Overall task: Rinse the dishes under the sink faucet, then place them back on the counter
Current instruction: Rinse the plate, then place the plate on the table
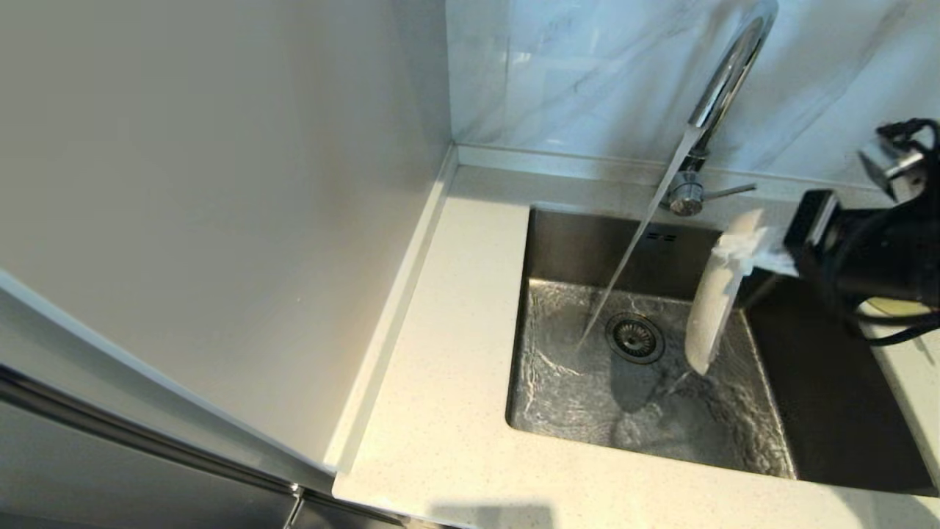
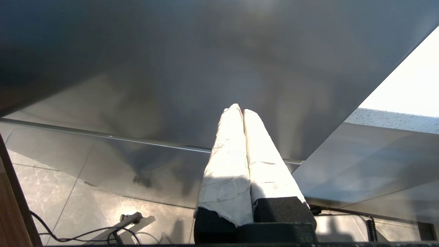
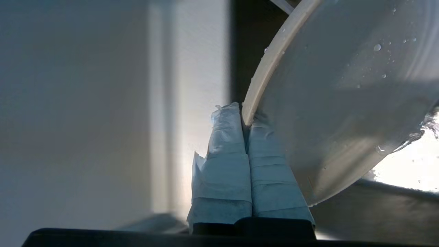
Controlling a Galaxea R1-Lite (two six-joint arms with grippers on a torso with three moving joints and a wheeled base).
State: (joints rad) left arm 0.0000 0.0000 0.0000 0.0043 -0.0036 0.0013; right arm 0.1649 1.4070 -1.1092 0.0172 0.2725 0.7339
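Note:
My right gripper (image 1: 742,246) is shut on the rim of the white plate (image 1: 714,301), which hangs on edge over the right part of the steel basin (image 1: 661,397). In the right wrist view the wet plate (image 3: 343,92) fills the upper right, its rim pinched between the taped fingertips (image 3: 226,123). The chrome faucet (image 1: 723,81) runs a slanted stream that lands left of the drain (image 1: 635,338), left of the plate. A sliver of the pale yellow bowl (image 1: 892,307) shows behind my right arm. The chopsticks are hidden. My left gripper (image 2: 239,111) is shut, empty, parked low beside a steel panel.
The cream speckled counter (image 1: 448,367) wraps the basin on the left and front. A tall pale cabinet side (image 1: 220,220) stands on the left. The faucet's lever (image 1: 731,191) points right, near my right arm. A marble wall (image 1: 587,73) closes the back.

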